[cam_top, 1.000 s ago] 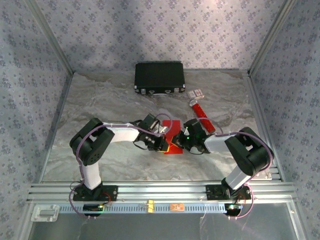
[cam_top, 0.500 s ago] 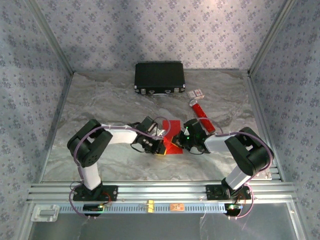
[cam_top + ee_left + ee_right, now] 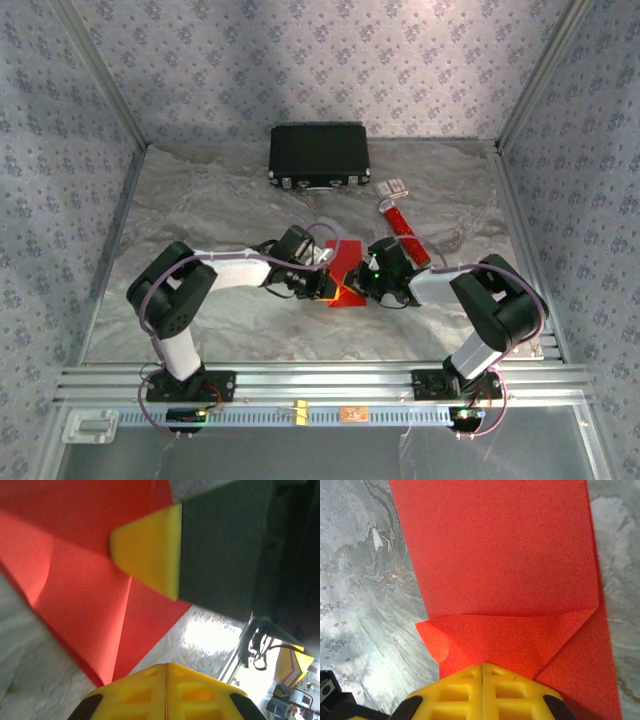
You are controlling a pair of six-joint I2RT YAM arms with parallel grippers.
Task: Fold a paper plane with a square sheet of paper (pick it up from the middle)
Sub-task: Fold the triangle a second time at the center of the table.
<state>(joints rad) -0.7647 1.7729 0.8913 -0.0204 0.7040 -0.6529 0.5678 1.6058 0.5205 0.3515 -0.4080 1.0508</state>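
The square sheet of paper (image 3: 342,268) is bright red and partly folded, lying mid-table between my two grippers. In the right wrist view the paper (image 3: 495,555) shows a folded triangular flap, and my right gripper (image 3: 482,666) is shut with its yellow tips pressed on that flap. In the left wrist view my left gripper (image 3: 166,666) is shut with nothing in it, just off the near corner of the paper (image 3: 85,580). The right gripper's yellow fingertip (image 3: 150,555) rests on the sheet there. From above, the left gripper (image 3: 328,288) and right gripper (image 3: 362,285) almost meet.
A black case (image 3: 319,155) lies at the back of the table. A red tube with a white end (image 3: 403,228) and a small white card (image 3: 394,186) lie back right of the paper. Aluminium rails (image 3: 320,380) run along the near edge.
The left arm has raised its gripper a little, keeping it close to the paper and the right gripper. The paper's visible shape has shifted a little. The right arm has stayed put.
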